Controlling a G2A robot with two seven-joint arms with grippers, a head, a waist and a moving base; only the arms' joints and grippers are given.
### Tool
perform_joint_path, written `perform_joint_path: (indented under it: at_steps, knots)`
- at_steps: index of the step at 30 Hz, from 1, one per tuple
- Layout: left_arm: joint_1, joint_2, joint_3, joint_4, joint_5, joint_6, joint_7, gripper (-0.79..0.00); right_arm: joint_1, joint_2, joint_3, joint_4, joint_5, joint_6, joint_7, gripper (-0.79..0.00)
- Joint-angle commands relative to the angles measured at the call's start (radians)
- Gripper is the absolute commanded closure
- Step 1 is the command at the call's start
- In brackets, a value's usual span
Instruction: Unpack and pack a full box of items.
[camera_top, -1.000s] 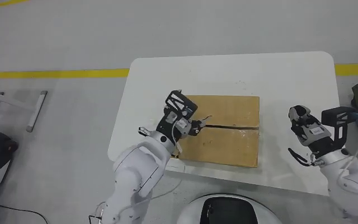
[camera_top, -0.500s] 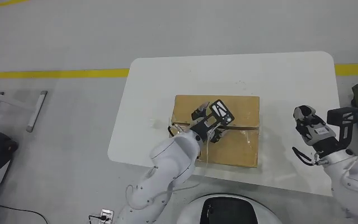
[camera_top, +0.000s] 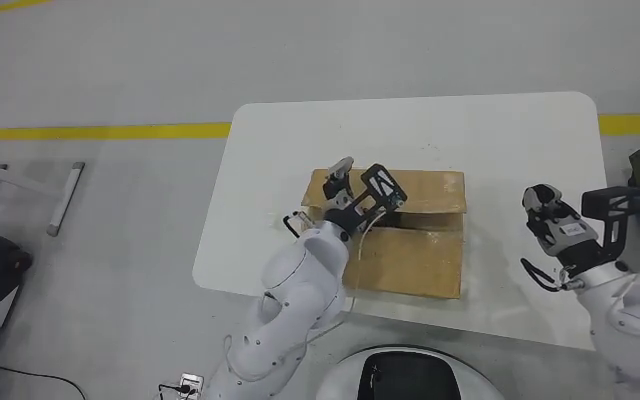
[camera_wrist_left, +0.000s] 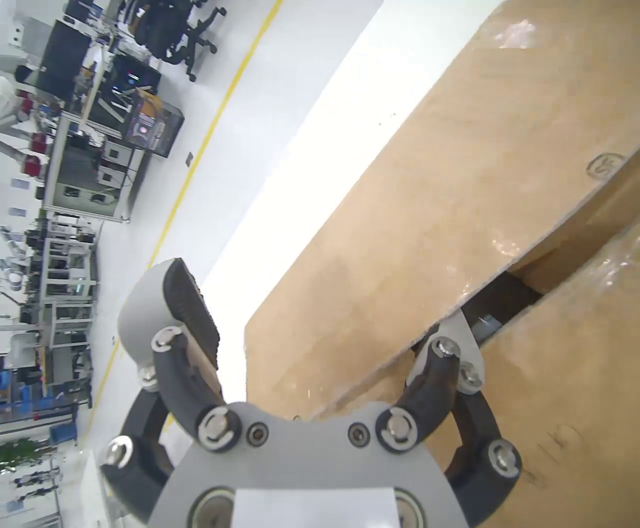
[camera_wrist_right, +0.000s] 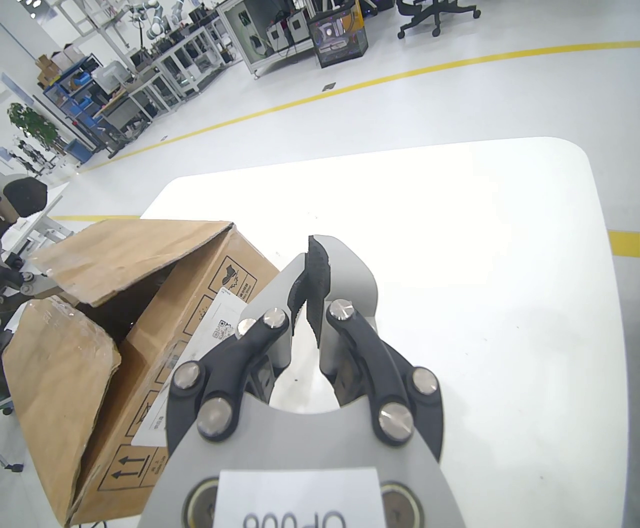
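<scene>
A brown cardboard box (camera_top: 420, 262) sits mid-table. Its far flap (camera_top: 432, 190) is tilted up along the centre seam, while the near flap (camera_top: 410, 265) lies flat. My left gripper (camera_top: 362, 180) hangs open over the box's left end. In the left wrist view one fingertip (camera_wrist_left: 446, 350) is tucked under the raised flap (camera_wrist_left: 450, 175) at the seam, and the other fingertip (camera_wrist_left: 187, 305) stands free beyond the box edge. My right gripper (camera_top: 545, 205) hovers off the box's right side, shut with nothing between its pads (camera_wrist_right: 312, 280). The dark inside of the box (camera_wrist_right: 140, 300) shows under the flap.
The white table (camera_top: 400, 130) has bare surface behind the box and to its right (camera_wrist_right: 475, 250). A printed label (camera_wrist_right: 220, 320) is on the box's right side wall. A yellow floor line (camera_top: 110, 130) runs past the table.
My left gripper moved from the box's left edge to the centre seam, hooked the far flap and lifted it. The right arm barely shifted.
</scene>
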Motion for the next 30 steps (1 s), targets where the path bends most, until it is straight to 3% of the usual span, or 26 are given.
perform_joint_path:
  at_steps: [1, 9, 18, 24, 30]
  knots:
    - [-0.03, 0.0, 0.003, 0.014, 0.068, -0.02, 0.014, -0.785, 0.002, 0.0, -0.002, 0.0, -0.001, 0.0, 0.001, 0.0]
    - [-0.207, -0.012, 0.01, 0.143, 0.229, -0.061, 0.123, -0.785, 0.007, 0.0, -0.01, -0.012, -0.008, -0.006, 0.008, 0.0]
    - [-0.41, -0.061, 0.079, 0.42, 0.24, -0.06, 0.141, -0.785, 0.007, 0.0, 0.001, -0.018, -0.006, -0.001, -0.001, 0.0]
    - [-0.474, -0.1, 0.119, 0.552, 0.175, -0.042, 0.114, -0.785, -0.008, 0.001, 0.021, -0.017, -0.009, 0.002, -0.002, 0.0]
    - [-0.494, -0.127, 0.138, 0.61, 0.129, -0.036, 0.089, -0.785, -0.02, 0.003, 0.027, -0.028, -0.044, -0.032, 0.004, 0.0]
